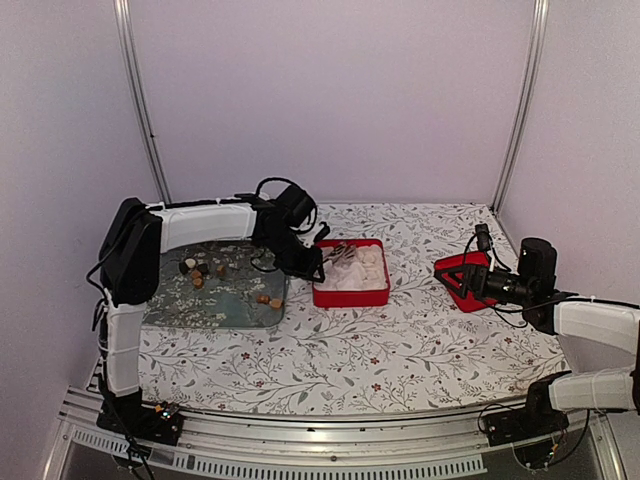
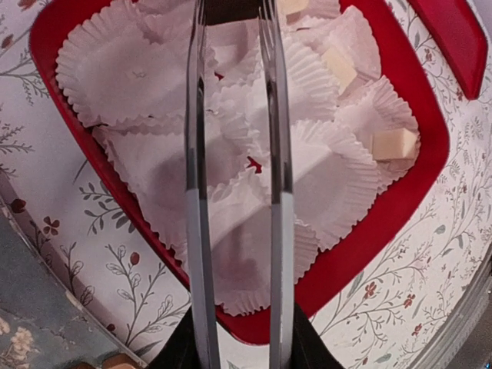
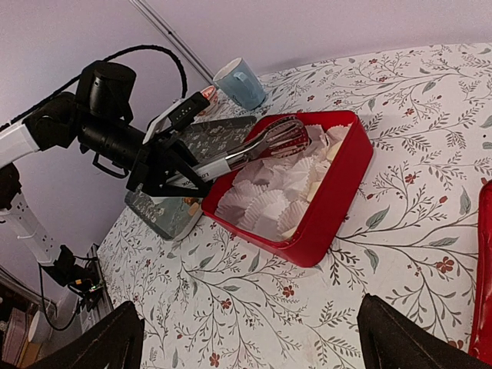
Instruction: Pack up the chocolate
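Observation:
A red square box [image 1: 351, 294] lined with white paper cups sits mid-table. Tan chocolate pieces [image 2: 394, 143] lie in cups at one side of it. More chocolate lumps [image 1: 192, 268], dark and tan, lie on the patterned tray [image 1: 215, 305] to the left. My left gripper [image 1: 305, 262] [image 2: 238, 350] is shut on metal tongs [image 2: 277, 154] [image 3: 257, 147]. Their arms reach over the box's paper cups, and I see a dark chocolate piece between the tips. My right gripper [image 1: 470, 280] [image 3: 254, 346] stands open above bare cloth right of the box.
A red lid [image 1: 458, 270] [image 3: 486, 277] lies by my right gripper, also seen past the box [image 2: 455, 34]. A pale blue mug [image 3: 240, 81] stands beyond the tray. Metal posts and white walls close the back and sides.

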